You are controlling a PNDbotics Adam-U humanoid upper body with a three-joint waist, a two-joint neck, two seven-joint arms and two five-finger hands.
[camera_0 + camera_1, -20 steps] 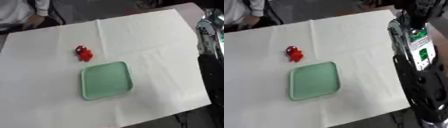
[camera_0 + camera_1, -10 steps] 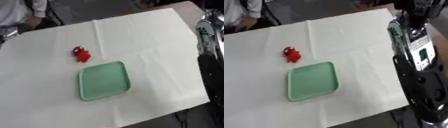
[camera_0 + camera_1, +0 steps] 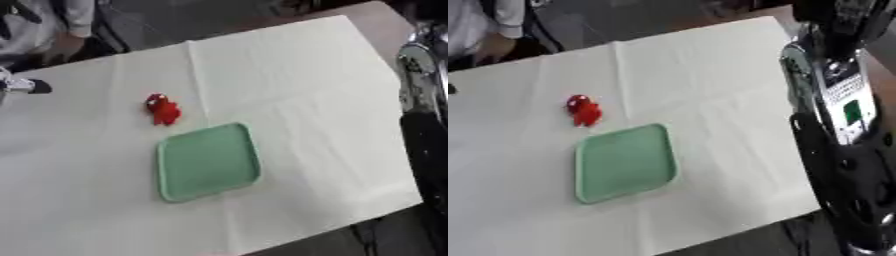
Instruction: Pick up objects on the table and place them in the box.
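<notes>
- The table [image 3: 332, 85] has a white cloth over it, with fold lines showing.
- A small red toy [image 3: 163, 109] lies on the cloth, left of the middle.
- A flat, light green tray [image 3: 208, 162] with round corners lies just below and to the right of the red toy. The two are near each other but do not touch.
- The green tray has nothing in it.
- The robot's right arm [image 3: 846, 145] fills the right side of the right eye view. It is black and silver and hangs past the table edge. It has a small green light patch on it.
- The right hand does not show in either view, so I cannot tell if it is wide or curled.
- At the far left edge of the left eye view, a small silver and black part [image 3: 22, 86] pokes in over the cloth. It is the robot's left hand.
- The left hand does not show clearly either, so I cannot tell how its fingers are.
- Nothing is touching the red toy.
</notes>
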